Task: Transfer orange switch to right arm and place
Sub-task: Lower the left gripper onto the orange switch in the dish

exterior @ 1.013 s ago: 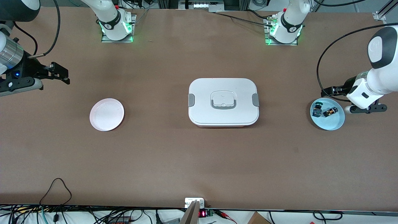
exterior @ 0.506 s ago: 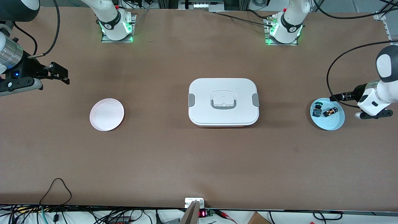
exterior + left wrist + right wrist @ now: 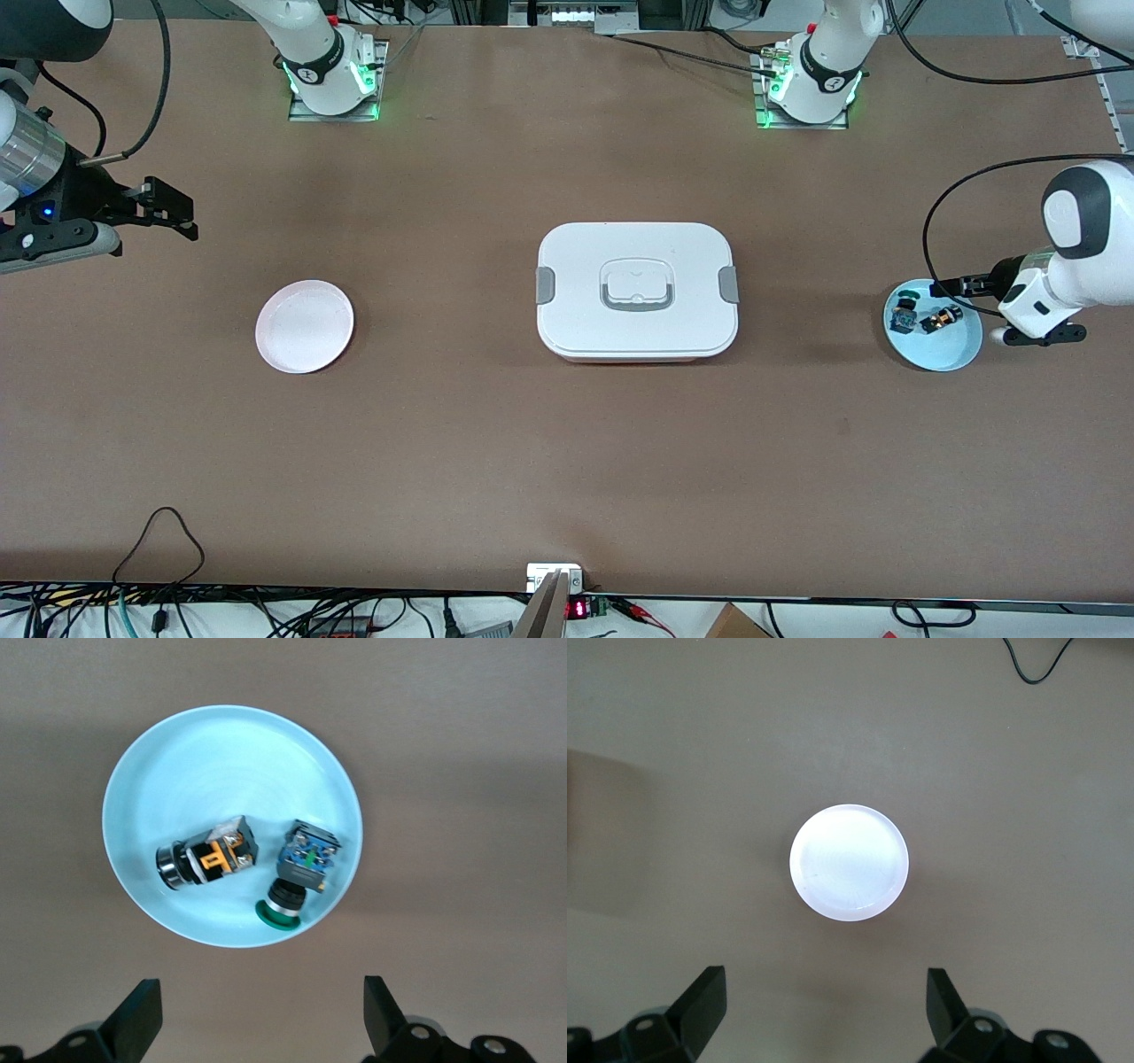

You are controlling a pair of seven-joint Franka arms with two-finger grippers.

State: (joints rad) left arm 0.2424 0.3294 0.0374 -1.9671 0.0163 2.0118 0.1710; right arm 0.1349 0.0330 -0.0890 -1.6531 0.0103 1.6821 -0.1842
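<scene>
The orange switch (image 3: pixel 941 319) (image 3: pixel 205 861) lay on its side in the blue dish (image 3: pixel 950 356) (image 3: pixel 177 762) at the front view's right edge, just beside the green switch (image 3: pixel 904 313) (image 3: pixel 299 873). The left gripper (image 3: pixel 1001 312) (image 3: pixel 261 1023) hung by the dish's rim, fingers wide and empty. A white box (image 3: pixel 636 290) sat at mid-frame, a pink plate (image 3: pixel 304 325) (image 3: pixel 849 862) toward the frame's left. The right gripper (image 3: pixel 168 213) (image 3: pixel 824 1014) waited at the upper left, fingers wide and empty.
</scene>
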